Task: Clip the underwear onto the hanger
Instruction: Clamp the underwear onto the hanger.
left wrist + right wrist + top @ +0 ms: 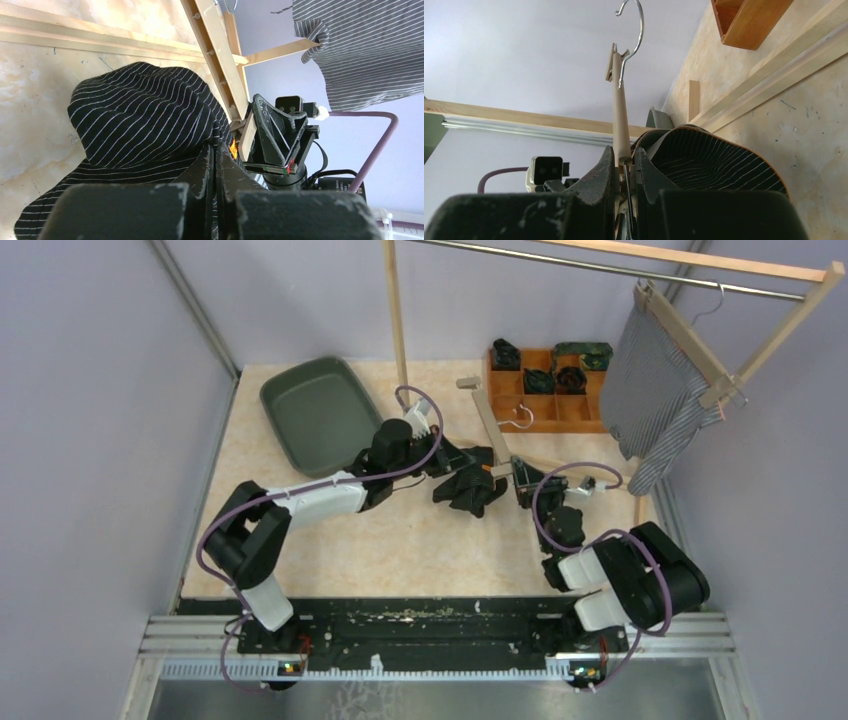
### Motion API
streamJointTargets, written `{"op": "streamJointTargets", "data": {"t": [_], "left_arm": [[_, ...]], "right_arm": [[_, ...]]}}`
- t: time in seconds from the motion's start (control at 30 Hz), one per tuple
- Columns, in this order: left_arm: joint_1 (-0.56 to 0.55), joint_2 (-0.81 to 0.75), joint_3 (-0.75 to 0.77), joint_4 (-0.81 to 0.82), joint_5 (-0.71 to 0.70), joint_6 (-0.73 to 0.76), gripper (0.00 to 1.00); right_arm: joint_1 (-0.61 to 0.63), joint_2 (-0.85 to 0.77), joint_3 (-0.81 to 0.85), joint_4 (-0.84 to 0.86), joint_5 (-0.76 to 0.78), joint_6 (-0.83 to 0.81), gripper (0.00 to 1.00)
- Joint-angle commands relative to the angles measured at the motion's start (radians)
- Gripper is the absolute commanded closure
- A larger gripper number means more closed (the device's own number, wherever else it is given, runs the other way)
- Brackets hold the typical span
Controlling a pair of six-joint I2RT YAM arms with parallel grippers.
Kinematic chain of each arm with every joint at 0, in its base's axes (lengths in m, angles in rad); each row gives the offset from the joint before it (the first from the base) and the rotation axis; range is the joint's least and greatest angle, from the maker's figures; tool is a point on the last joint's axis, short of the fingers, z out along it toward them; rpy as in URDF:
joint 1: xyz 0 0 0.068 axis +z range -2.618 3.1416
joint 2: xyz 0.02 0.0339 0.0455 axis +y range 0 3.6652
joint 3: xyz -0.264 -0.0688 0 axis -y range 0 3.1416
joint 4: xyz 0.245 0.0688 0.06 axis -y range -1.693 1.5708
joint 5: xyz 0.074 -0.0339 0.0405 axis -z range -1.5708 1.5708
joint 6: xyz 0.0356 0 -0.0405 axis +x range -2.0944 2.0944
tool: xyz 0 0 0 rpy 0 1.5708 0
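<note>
Underwear (468, 492), pinched in your left claw (216, 150), lies just left of the hanger (491, 425), which your right claw (624, 156) clamps, bar running toward the table's (400, 540) far edge.

No text, brand, number or sign is legible in any view. The orange sticker (233, 148) at the centre of the left wrist view is too small to read.

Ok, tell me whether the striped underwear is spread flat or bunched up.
Bunched up: the underwear hangs in a rounded, creased bunch from your left claw.
</note>
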Motion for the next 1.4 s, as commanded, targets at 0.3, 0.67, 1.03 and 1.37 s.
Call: {"op": "streamJointTargets", "data": {"t": [0.3,0.67,1.03,1.37], "left_arm": [[-0.018,0.02,0.067,-0.011,0.024,0.004,1.0],[-0.018,0.017,0.127,-0.168,0.018,0.033,1.0],[-0.018,0.04,0.187,-0.242,0.041,0.058,1.0],[-0.018,0.069,0.26,-0.338,0.077,0.089,1.0]], "right_arm": [[0.012,0.039,0.054,0.188,0.02,-0.01,1.0],[0.012,0.025,0.058,0.2,0.026,-0.022,1.0],[0.012,-0.039,0.061,0.143,0.031,-0.051,1.0],[0.012,-0.04,0.067,0.138,0.021,-0.053,1.0]]}}
